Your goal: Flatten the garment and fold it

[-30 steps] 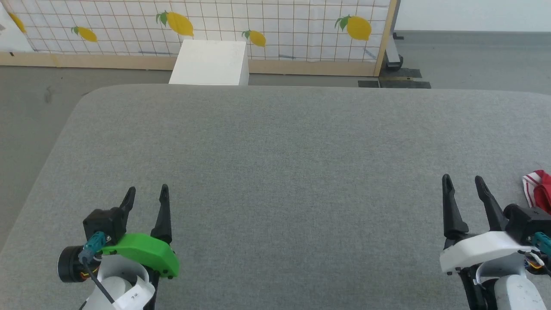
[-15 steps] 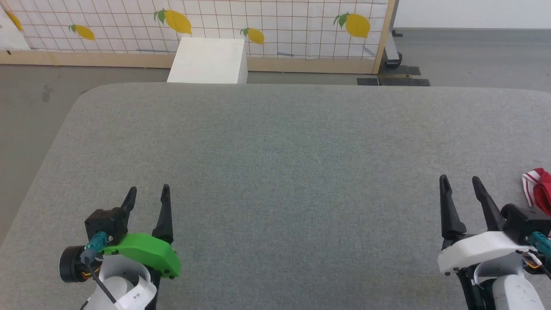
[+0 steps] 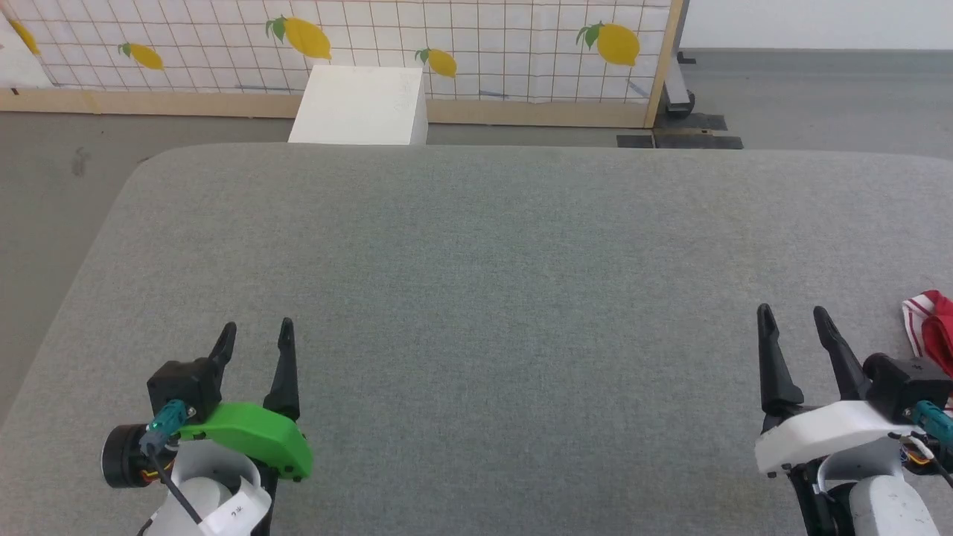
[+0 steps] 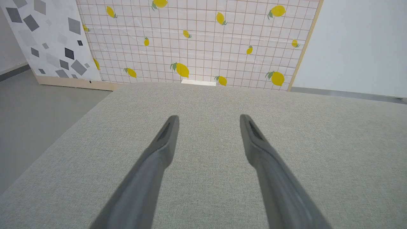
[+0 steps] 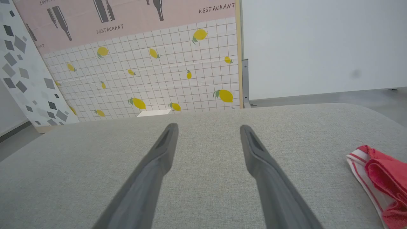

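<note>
Garment (image 5: 383, 179): red folds clearer from right wrist

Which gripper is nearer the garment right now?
Right. The right gripper sits just beside the garment at the bed's right edge, not touching it; the left gripper is far across the grey surface.

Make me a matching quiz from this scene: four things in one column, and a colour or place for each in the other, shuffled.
1. shirt
2. box
3. left gripper
4. right gripper

A. green-topped, lower left
B. behind the far edge of the table
C. white-topped, lower right
D. red with stripes, on the table's right side

Pairs: 1-D, 2-B, 3-A, 4-C
</note>
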Robot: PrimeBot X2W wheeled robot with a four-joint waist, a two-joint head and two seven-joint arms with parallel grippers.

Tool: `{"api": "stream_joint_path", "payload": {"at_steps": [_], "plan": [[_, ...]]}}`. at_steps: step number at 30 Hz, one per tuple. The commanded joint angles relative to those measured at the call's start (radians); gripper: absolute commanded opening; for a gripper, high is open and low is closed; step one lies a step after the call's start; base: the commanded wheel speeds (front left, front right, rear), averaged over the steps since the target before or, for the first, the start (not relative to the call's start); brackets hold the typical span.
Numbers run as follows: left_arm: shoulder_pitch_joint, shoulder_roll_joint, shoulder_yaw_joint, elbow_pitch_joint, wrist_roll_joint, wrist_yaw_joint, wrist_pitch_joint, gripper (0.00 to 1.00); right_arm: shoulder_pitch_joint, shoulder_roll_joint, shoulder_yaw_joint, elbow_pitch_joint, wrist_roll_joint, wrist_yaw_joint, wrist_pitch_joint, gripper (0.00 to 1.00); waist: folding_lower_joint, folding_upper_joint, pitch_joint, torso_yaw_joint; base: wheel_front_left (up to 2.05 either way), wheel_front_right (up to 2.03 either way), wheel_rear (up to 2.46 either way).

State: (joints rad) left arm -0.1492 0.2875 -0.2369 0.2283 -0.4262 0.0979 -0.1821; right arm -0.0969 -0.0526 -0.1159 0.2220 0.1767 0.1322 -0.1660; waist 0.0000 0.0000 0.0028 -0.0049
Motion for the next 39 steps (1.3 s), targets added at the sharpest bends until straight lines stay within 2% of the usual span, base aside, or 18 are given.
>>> {"api": "stream_joint_path", "payload": {"at_steps": [1,14,15,39], "plan": [[-0.012,0.009,-0.001,-0.001,-0.011,0.005,-0.008,1.0,-0.007,0.002,0.001,0.003,-0.001,-0.002,0.0,1.0,0.0,0.0,0.0,0.0,0.0,0.0,0.0],[-0.015,0.012,-0.009,-0.004,-0.018,0.01,-0.006,1.0,-0.009,0.002,-0.002,0.004,0.0,-0.002,0.0,1.0,0.0,0.0,0.003,-0.002,0.0,0.0,0.0],[0.0,0.004,-0.007,-0.002,-0.005,0.005,0.002,0.0,0.0,0.0,-0.001,0.002,0.0,0.0,0.0,0.0,0.0,0.0,0.003,-0.002,0.0,0.0,0.0],[0.025,-0.037,0.034,-0.04,0.068,-0.013,0.032,0.0,0.016,0.0,0.018,-0.035,-0.03,0.0,0.028,0.0,0.0,0.0,0.002,-0.001,0.0,0.0,0.0]]}}
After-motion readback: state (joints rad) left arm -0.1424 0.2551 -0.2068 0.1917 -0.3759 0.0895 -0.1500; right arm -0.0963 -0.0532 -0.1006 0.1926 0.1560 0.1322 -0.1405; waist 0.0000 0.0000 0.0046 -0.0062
